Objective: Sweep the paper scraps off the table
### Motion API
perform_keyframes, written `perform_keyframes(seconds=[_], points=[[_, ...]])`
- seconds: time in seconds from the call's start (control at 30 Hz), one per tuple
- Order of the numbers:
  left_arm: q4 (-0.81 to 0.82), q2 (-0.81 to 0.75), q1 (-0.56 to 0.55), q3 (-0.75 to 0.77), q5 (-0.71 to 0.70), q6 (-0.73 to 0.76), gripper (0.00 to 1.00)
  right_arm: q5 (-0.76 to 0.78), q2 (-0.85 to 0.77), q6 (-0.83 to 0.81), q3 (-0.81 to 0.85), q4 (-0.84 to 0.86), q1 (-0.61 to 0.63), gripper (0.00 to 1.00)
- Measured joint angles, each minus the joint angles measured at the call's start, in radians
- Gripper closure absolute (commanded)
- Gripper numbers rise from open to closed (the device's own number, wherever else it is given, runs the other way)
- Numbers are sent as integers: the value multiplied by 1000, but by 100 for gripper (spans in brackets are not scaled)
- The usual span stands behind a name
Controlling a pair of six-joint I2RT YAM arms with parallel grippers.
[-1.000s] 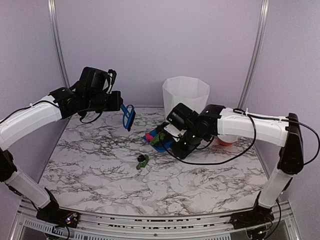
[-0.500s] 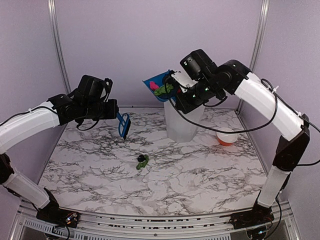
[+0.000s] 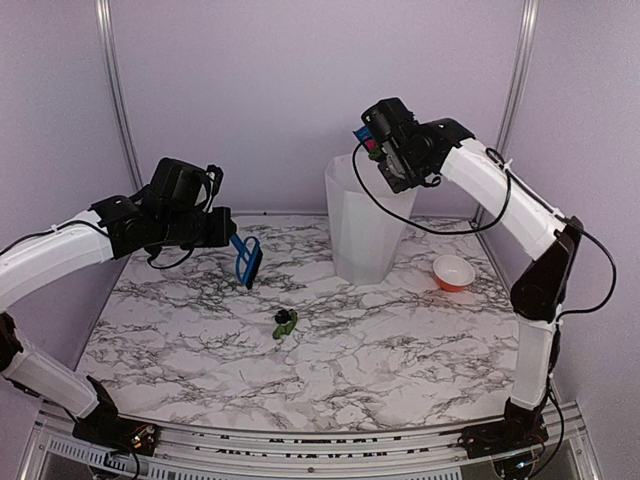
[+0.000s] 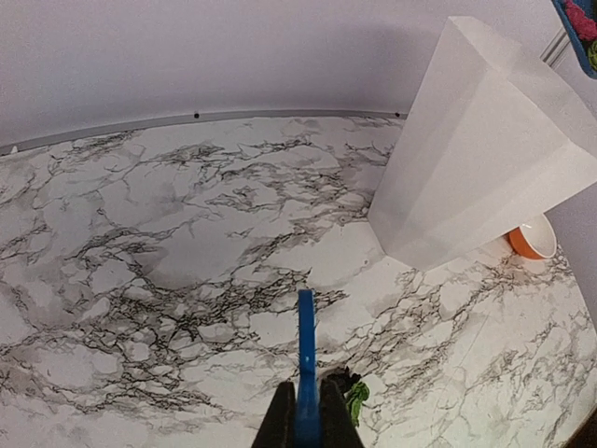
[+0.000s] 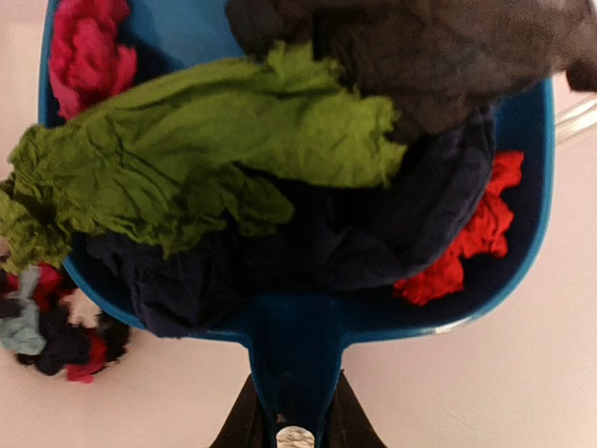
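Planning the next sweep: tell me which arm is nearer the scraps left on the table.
Left. The left arm, jaws shut on the brush, hovers behind and left of the paper scraps; the right arm is raised over the white bin, far behind them.

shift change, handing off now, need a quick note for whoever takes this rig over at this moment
Left gripper: shut on the blue brush, held out over the table.
Right gripper: shut on the blue dustpan by its handle, pan raised over the white bin.
Paper scraps: a load in the dustpan, some in the bin below it, one black and green clump on the table.
Done: most scraps gathered. Left: tip out the pan, then sweep up the clump.
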Motion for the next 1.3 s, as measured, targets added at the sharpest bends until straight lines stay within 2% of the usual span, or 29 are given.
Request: perform_keyframes(seconds=[0.13, 0.2, 0.3, 0.43, 0.57, 0.67, 0.9, 1.0, 1.1, 1.13, 1.3], points=[[4, -11, 0, -30, 4, -11, 100, 263, 25, -230, -185, 264, 6, 100], [6, -18, 0, -43, 7, -14, 100, 364, -2, -415, -317, 492, 15, 100], [8, -32, 0, -59, 7, -18, 100, 447, -69, -769, -541, 947, 37, 100], [13, -42, 0, -66, 7, -23, 100, 512, -72, -1127, -636, 1384, 55, 100], [21, -46, 0, -70, 10, -26, 100, 544, -73, -1287, -638, 1602, 62, 100], [25, -47, 0, -75, 11, -26, 100, 553, -73, -1337, -638, 1666, 62, 100], [29, -48, 0, -79, 16, -26, 100, 558, -73, -1356, -638, 1675, 62, 100], [29, -49, 0, -79, 18, -26, 100, 555, -73, -1295, -626, 1590, 63, 100], [29, -49, 0, -79, 18, -26, 100, 530, -73, -1105, -550, 1326, 64, 100], [29, -49, 0, -80, 18, -26, 100, 512, -71, -1013, -488, 1185, 65, 100], [30, -49, 0, -83, 18, -25, 100, 333, -97, -578, -216, 695, 66, 100]])
